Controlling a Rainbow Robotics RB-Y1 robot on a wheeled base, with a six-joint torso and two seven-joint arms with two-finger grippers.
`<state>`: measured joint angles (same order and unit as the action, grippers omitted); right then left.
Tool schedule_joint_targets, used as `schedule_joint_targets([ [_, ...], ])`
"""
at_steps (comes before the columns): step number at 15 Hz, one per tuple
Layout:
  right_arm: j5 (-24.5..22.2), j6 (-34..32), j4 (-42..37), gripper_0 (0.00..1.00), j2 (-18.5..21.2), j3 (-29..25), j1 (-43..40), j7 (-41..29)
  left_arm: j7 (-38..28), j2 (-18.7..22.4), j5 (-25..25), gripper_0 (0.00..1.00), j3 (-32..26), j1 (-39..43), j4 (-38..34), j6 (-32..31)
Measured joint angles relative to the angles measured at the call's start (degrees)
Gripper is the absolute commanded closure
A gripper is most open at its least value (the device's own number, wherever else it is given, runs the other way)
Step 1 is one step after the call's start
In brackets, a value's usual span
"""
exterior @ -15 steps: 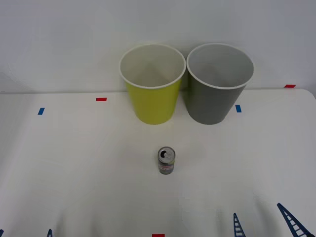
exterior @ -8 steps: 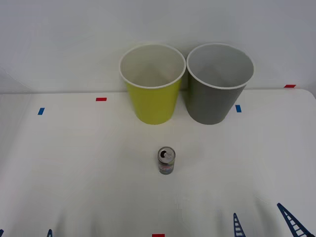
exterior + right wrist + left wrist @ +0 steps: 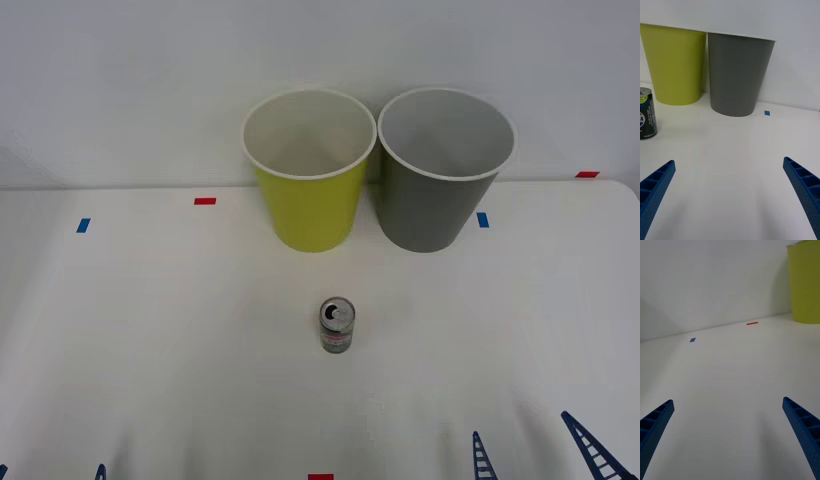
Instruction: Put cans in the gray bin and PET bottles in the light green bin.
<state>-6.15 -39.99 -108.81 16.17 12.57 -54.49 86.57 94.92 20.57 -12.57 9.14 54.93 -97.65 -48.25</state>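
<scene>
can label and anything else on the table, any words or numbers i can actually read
The can: dark label band with pale print and a round emblem, too small and blurred to read.
The light green bin and the gray bin: no text.
The tape marks: plain, no text.

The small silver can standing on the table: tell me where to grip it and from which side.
Grip the small silver-gray metal can across its round side wall, about mid-height on the dark label band. It stands upright and apart from both bins, so a level approach from the robot's side looks best. The right tool, open and facing it, seems better placed than the left tool.
</scene>
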Motion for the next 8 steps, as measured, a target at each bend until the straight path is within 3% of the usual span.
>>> schedule_joint_targets([
  [8, 0.0, 0.0, 0.0, 0.0, 0.0, 0.0, 0.0, 0.0, 0.0, 0.0, 0.0, 0.0, 0.0, 0.0, 0.0, 0.0],
])
